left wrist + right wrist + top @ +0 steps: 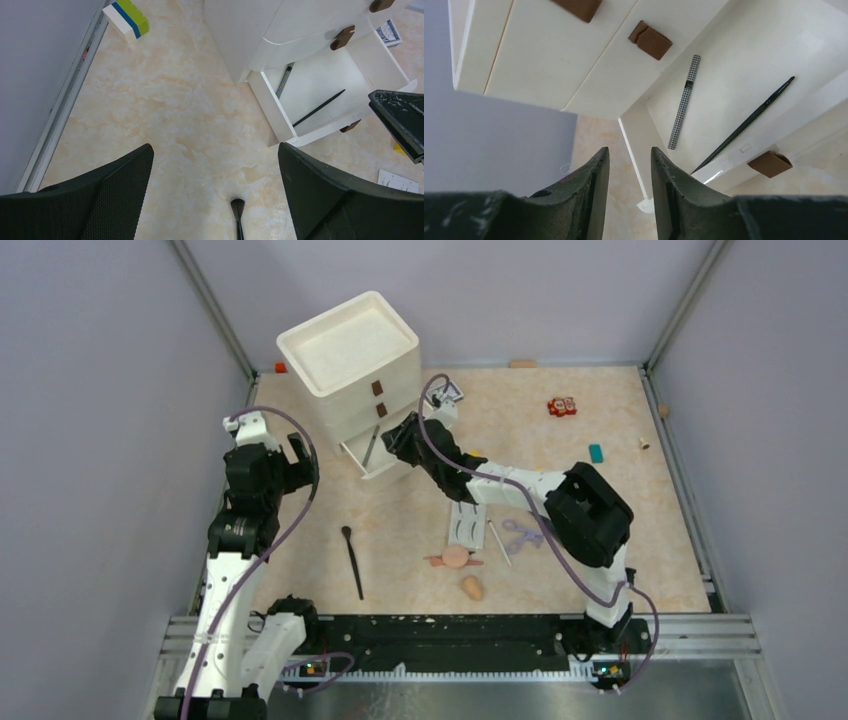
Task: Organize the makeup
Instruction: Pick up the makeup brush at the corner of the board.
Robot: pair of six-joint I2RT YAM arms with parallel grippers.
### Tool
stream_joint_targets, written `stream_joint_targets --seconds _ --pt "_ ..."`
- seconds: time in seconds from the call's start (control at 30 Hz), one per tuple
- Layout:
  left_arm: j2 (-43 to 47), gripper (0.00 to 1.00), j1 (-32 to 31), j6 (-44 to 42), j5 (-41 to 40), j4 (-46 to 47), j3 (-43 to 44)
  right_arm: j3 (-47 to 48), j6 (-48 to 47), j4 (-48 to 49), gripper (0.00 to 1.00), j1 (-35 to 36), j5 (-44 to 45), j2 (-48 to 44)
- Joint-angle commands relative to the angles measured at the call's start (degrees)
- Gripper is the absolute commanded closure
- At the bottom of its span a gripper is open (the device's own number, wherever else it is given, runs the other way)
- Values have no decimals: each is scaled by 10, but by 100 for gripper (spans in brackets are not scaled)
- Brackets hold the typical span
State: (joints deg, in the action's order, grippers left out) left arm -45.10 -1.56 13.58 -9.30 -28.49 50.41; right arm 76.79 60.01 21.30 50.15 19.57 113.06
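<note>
The white drawer unit (350,350) has its bottom drawer (744,60) pulled out. Inside lie a checkered pencil (684,102) and a thin black brush (744,125). My right gripper (629,149) hovers just above the drawer's front corner, open, with nothing between its fingers. My left gripper (215,147) hangs wide open over the bare table left of the unit, behind and to the left of the head of a long black brush (237,207). On the table lie a white eyelash card (466,523), a purple curler (522,533), a peach puff (455,557) and a peach sponge (472,587).
A patterned card box (447,392) sits behind the right arm. Red blocks (561,406) and a teal block (596,452) lie at the back right. A white, blue and green block (126,17) rests by the left wall. Walls enclose the table on three sides.
</note>
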Motion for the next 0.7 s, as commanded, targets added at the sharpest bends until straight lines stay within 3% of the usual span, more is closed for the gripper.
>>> stream_joint_targets --seconds 0.0,0.13,0.33,0.67 --pt "6 1 3 6 6 22 1 27 -191 -45 63 36 -71 -52" --pt "7 1 3 9 -3 18 4 28 -247 -73 60 79 -95 -53" --pt "11 1 3 31 -46 7 9 57 -256 -123 55 121 -155 -8" --pt "19 1 3 53 -104 -20 25 122 -263 -223 53 164 -126 72"
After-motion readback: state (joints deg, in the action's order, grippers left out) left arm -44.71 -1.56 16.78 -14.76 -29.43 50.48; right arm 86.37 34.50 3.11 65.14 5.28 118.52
